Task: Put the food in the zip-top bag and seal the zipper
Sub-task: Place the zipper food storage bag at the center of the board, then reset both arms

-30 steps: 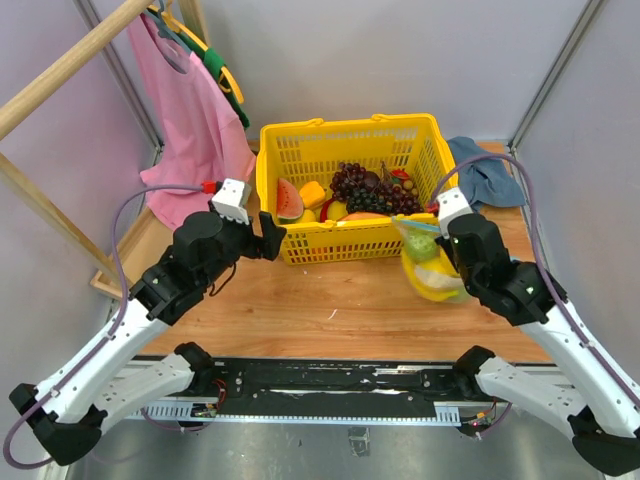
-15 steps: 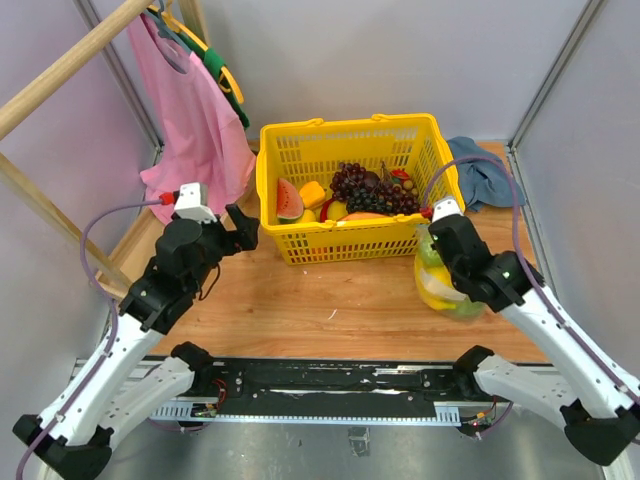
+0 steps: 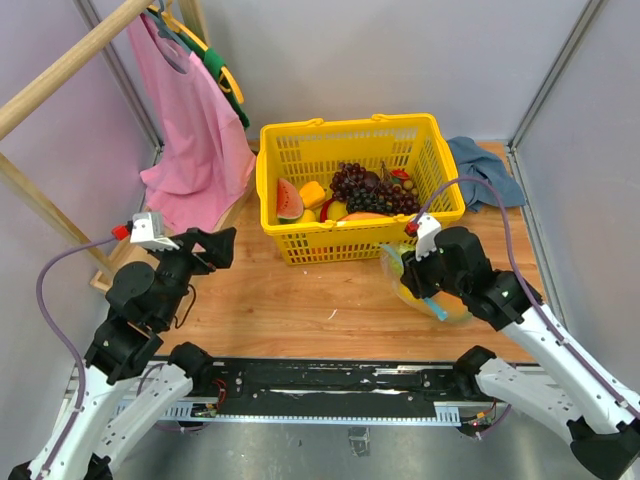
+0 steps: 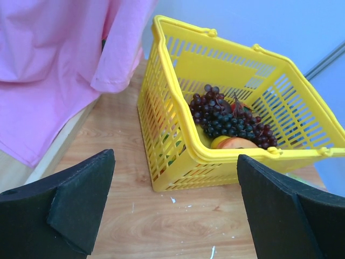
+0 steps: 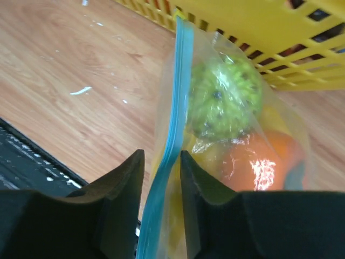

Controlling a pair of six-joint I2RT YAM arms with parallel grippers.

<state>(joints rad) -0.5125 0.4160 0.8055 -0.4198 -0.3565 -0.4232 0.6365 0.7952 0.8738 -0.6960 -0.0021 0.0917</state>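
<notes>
Right fingers [image 5: 113, 199] parted around zipper [image 5: 178, 91]; left fingers [image 4: 81, 199] wide, empty; bag [image 5: 275, 113] partly hidden.

The top camera looks down from above and behind me over the whole desk [image 3: 300, 290]. My left wrist camera faces the yellow basket [image 4: 161, 135] from near. My right one sits very close to the zipper [image 5: 175, 97]. All views share the basket's front wall.

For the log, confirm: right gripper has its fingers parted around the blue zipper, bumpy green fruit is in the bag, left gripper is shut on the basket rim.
Not quite: the left wrist view shows the left gripper open, holding nothing, short of the basket. The right gripper does have its fingers parted around the zipper, bumpy green fruit in the bag.
</notes>
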